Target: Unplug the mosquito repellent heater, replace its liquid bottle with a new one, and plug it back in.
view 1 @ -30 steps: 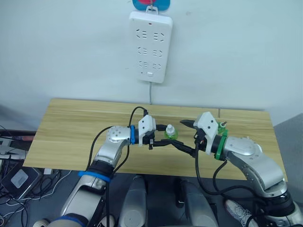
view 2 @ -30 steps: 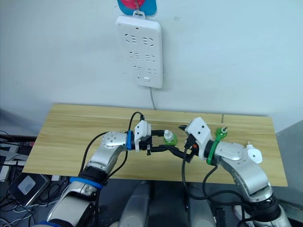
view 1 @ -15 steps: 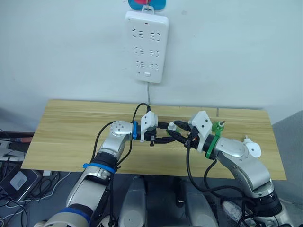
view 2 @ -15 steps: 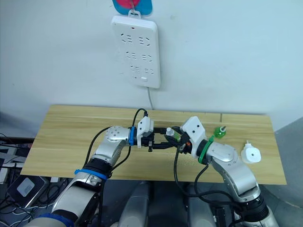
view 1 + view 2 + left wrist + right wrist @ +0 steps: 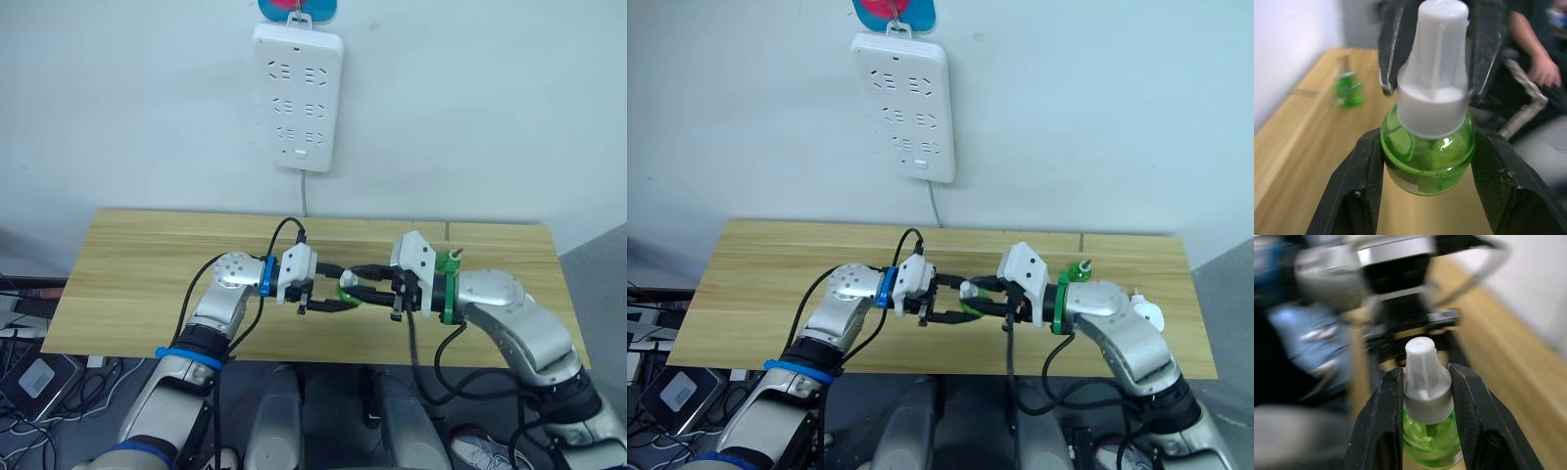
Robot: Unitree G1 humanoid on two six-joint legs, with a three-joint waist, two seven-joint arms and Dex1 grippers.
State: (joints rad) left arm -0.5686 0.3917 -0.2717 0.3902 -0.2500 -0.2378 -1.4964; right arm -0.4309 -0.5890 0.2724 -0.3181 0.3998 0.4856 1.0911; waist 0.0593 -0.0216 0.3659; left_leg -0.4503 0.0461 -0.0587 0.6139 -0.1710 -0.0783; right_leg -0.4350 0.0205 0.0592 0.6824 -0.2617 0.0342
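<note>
Bottle (image 5: 1426,156) of green liquid, no readable label, held above the desk (image 5: 127,264) — left hand (image 5: 1425,166) clamped on its body, right hand (image 5: 1425,396) on its white cap (image 5: 1423,382).

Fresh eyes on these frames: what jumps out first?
Both claws meet over the front of the wooden table on one small green liquid bottle with a white cap: the left claw clamps its green body and the right claw pinches the cap. Above, a long white power strip hangs on the wall. A second green bottle stands behind the right arm.
</note>
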